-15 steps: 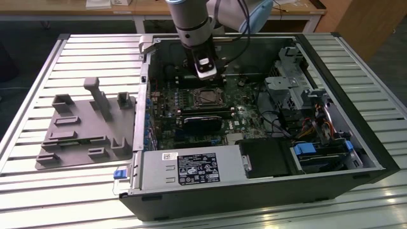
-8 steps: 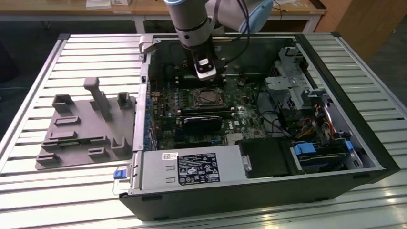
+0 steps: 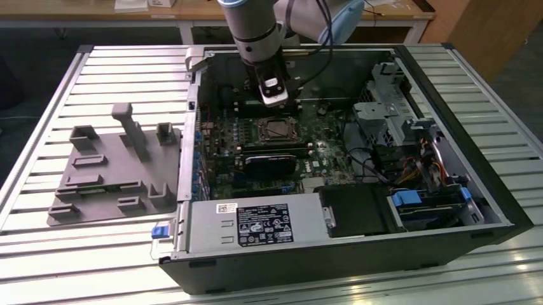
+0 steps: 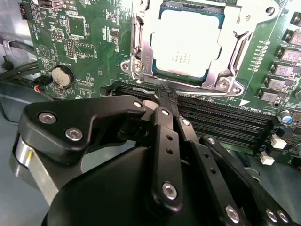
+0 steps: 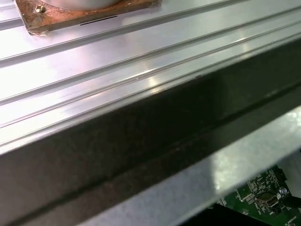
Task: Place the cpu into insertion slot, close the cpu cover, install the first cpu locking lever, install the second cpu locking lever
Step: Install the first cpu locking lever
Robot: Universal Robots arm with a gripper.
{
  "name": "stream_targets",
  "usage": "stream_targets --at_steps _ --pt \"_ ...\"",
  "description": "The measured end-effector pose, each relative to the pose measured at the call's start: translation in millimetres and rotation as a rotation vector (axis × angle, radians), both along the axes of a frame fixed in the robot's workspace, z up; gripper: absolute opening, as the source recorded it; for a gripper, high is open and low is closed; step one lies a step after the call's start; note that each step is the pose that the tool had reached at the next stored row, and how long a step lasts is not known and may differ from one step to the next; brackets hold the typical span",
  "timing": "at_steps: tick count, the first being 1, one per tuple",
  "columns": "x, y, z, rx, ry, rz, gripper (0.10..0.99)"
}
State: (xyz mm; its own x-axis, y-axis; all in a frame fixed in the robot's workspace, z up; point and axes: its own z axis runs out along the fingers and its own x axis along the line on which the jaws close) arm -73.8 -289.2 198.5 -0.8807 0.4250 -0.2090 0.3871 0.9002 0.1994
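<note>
Black fingers (image 4: 162,141) of the gripper (image 4: 167,96) sit closest in the second wrist view, pressed together, holding nothing. Over the bench (image 3: 127,63), inside the open computer case (image 3: 475,210), their tips hang near the insertion slot (image 3: 278,129). On the green board (image 4: 84,47) the cpu cover (image 4: 142,47) looks shut over the cpu (image 4: 186,44), which lies in that slot. So the lever steps seem in hand; I cannot tell if either lever is hooked. Pushing one would need the tips right on it.
</note>
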Motion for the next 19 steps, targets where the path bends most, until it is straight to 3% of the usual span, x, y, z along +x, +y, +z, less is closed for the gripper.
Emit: stream_targets --at_steps 4,11,19 --pt "-0.4 0.3 -0.3 -0.001 -0.0008 0.0 0.102" --pt "-0.6 0.2 -1.6 -0.012 -0.0083 0.0 0.102" --pt "-1.6 0.2 -4.9 -0.014 -0.0181 0.0 0.102"
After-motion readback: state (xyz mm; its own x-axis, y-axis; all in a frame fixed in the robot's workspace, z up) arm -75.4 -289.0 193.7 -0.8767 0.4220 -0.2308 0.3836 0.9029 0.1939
